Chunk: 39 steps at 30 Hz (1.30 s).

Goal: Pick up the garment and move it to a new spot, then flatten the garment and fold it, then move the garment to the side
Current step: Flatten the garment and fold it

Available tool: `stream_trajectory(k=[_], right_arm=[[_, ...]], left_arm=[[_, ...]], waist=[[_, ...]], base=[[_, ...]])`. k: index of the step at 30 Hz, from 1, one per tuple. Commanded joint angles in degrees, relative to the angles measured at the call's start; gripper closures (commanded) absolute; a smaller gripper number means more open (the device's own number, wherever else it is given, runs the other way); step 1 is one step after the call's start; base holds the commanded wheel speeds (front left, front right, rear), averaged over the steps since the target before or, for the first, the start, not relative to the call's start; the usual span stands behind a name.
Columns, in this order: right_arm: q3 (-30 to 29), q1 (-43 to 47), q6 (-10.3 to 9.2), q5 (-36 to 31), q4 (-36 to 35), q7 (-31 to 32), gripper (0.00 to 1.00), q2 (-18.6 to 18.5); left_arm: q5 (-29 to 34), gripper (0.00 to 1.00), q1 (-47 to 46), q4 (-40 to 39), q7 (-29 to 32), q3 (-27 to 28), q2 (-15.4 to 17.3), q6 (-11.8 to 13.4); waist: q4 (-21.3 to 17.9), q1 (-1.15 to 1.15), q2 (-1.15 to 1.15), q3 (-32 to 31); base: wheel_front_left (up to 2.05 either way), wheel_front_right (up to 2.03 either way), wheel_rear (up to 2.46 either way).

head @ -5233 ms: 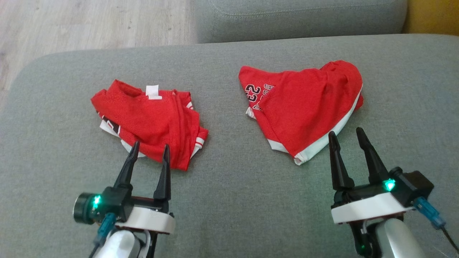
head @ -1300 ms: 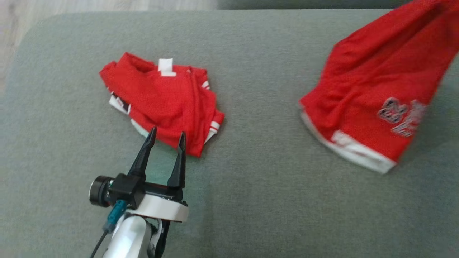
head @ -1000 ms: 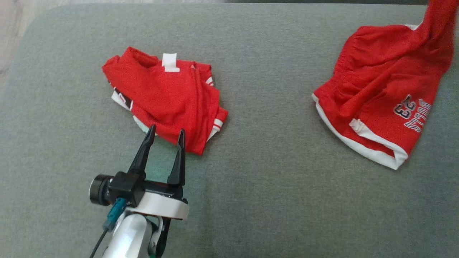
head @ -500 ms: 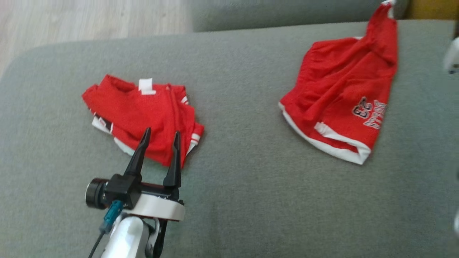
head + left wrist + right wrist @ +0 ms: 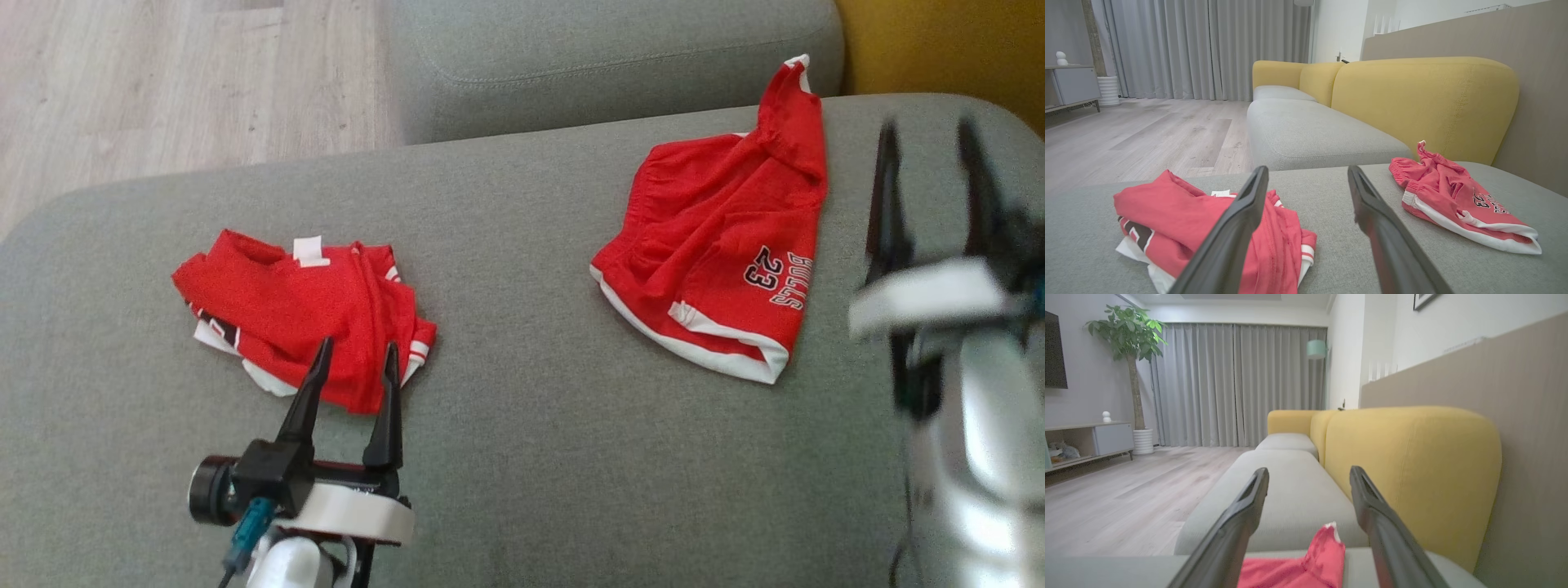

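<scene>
**Shorts free on the seat, both grippers spread**

The red shorts (image 5: pixel 718 245), marked 23, lie crumpled on the right part of the grey seat (image 5: pixel 531 474), one corner poking up at the far end. The right gripper (image 5: pixel 927 131), blurred, is just beside them on the right, fingers spread and holding nothing. The left gripper (image 5: pixel 357 347), also spread, has its tips at the near edge of a red jersey (image 5: pixel 286 302), well apart from the shorts.

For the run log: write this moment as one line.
phase: shorts lying unflattened | left gripper: open, empty, near red jersey | right gripper: open, empty, beside shorts | surface: grey cushion
</scene>
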Motion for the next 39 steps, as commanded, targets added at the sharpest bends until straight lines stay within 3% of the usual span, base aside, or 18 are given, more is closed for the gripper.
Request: stream_trajectory(k=[1, 5, 11, 29, 39], right_arm=[[1.9, 1.0, -0.04, 1.1, -3.1, -0.6, 0.00, 0.7], [6.5, 14.6, -0.04, 11.0, -7.9, -0.6, 0.00, 0.9], [9.7, 20.5, -0.04, 12.0, -6.7, -0.6, 0.00, 0.9], [10.9, 8.3, -0.04, -2.0, 7.3, 6.3, 0.00, 0.9], [9.1, 4.0, -0.04, -4.8, 15.5, 4.6, 0.00, 0.9]], left_arm=[[0.3, 0.00, -1.3, -2.1, -0.5, 2.3, 0.1, 0.2], [0.2, 0.00, -0.8, -2.5, -0.5, 2.1, 0.1, 0.3], [0.1, 0.00, -1.4, -2.5, -0.5, 1.9, 0.1, 0.1], [-0.2, 0.00, -5.0, -1.5, -0.5, -0.2, 0.1, -0.5], [-0.1, 0.00, -6.1, -1.1, -0.5, -0.2, 0.1, -0.6]], waist=[[-0.2, 0.02, 0.00, -0.2], [0.1, 0.02, 0.00, 0.1], [0.4, 0.02, 0.00, 1.8], [6.2, 0.02, 0.00, 8.4], [8.1, 0.02, 0.00, 9.9]], base=[[0.00, 0.00, 0.00], [0.00, 0.00, 0.00], [0.00, 0.00, 0.00], [0.00, 0.00, 0.00], [0.00, 0.00, 0.00]])
